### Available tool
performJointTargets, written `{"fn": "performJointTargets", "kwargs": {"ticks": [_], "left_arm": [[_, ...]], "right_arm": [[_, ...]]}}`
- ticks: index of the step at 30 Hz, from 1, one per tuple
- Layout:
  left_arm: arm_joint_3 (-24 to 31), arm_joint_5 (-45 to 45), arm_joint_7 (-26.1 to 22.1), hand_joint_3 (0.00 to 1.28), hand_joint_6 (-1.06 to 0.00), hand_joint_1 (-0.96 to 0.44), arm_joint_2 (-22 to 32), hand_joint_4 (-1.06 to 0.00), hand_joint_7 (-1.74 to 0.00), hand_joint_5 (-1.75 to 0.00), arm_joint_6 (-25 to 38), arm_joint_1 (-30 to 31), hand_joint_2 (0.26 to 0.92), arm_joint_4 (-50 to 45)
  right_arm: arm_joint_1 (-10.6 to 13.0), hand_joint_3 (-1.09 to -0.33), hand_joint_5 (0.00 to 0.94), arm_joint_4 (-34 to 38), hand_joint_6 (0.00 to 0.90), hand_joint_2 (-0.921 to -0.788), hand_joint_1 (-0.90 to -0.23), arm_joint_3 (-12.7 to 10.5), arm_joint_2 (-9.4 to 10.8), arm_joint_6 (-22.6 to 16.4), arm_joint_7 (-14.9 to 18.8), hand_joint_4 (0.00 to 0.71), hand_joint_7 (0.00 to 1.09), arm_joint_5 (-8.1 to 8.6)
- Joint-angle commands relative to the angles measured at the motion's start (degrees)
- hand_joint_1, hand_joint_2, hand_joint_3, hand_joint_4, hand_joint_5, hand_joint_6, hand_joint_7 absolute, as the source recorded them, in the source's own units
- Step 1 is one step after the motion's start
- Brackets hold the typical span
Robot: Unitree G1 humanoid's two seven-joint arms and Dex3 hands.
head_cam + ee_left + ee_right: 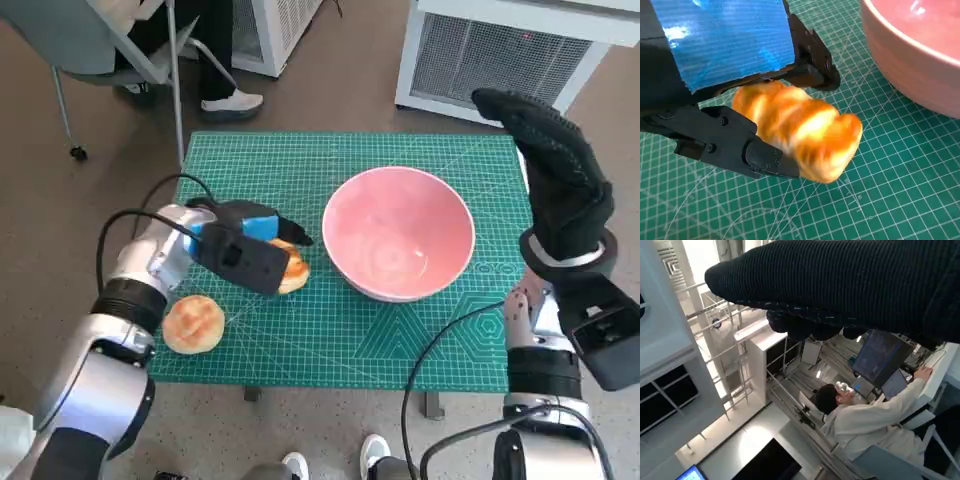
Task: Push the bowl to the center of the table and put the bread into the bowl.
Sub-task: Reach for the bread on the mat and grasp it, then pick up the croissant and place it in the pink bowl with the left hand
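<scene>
- The left robot hand [245, 243] is around a long golden bread [800, 131], its black fingers [747, 150] open along both sides of the loaf, just above the green cutting mat [350, 330] that covers the counter.
- In the head view that bread [292, 268] peeks out under the hand, just beside the left wall of the pink bowl [398, 232] but not touching it.
- The bowl stands upright near the middle of the mat; the left wrist view shows its rim [910, 45] close to the loaf's far end.
- A second piece — a round bun [193, 323] — lies on the mat near its front-left corner, beside the left forearm, apart from the hand.
- The right robot hand [555, 180] is raised beside the counter's right edge, fingers stretched out and holding nothing, apart from the bowl.
- In the right wrist view, a person [870, 422] in a pale top sits at a screen.
</scene>
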Motion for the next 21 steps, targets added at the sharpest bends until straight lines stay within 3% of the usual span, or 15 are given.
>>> {"fn": "performJointTargets", "kwargs": {"ticks": [1, 9, 10, 11, 13, 17, 21], "left_arm": [[-1.11, 1.02, 0.71, 0.02, -0.80, -0.08, 0.06, -0.71, -0.12, -0.06, -1.78, 0.99, 0.882, 1.36], [-0.10, -0.51, 0.60, 0.01, -0.83, -0.07, 1.14, -0.77, -0.13, -0.05, -3.31, 0.14, 0.898, 1.41], [1.39, -2.18, -0.24, 0.01, -0.78, -0.04, 2.29, -0.77, -0.51, -0.39, -4.22, -0.49, 0.904, 0.57], [2.44, -3.35, -0.84, 0.02, -0.74, -0.03, 3.10, -0.75, -0.76, -0.62, -4.86, -0.93, 0.910, 0.00], [4.47, -5.49, -2.24, 0.03, -0.71, -0.01, 4.30, -0.74, -0.98, -0.82, -5.45, -1.61, 0.915, -1.16], [7.58, -8.75, -4.46, 0.03, -0.68, 0.00, 6.07, -0.72, -1.16, -1.00, -6.01, -2.35, 0.919, -3.65], [10.73, -12.08, -6.08, 0.04, -0.68, 0.00, 7.80, -0.72, -1.18, -1.04, -6.62, -3.47, 0.920, -6.40]], "right_arm": [[1.56, -0.722, 0.001, 0.33, 0.336, -0.921, -0.590, 0.09, 0.01, 0.12, -0.74, 0.313, 0.05, -0.84], [1.50, -0.721, 0.001, 0.53, 0.336, -0.921, -0.590, 0.06, -0.09, 0.16, -1.14, 0.313, 0.05, -1.06], [1.45, -0.722, 0.001, 0.66, 0.336, -0.921, -0.592, -0.04, -0.15, 0.22, -1.25, 0.313, 0.05, -1.08], [1.40, -0.722, 0.001, 0.75, 0.335, -0.921, -0.594, -0.10, -0.17, 0.27, -1.35, 0.313, 0.05, -1.12], [1.46, -0.723, 0.001, 0.61, 0.335, -0.921, -0.595, -0.11, -0.17, 0.37, -1.54, 0.313, 0.05, -1.18], [1.45, -0.724, 0.001, 0.63, 0.334, -0.921, -0.597, -0.04, -0.15, 0.46, -1.84, 0.312, 0.05, -1.31], [1.39, -0.723, 0.001, 0.79, 0.334, -0.921, -0.598, -0.01, -0.17, 0.53, -2.03, 0.313, 0.05, -1.32]]}}
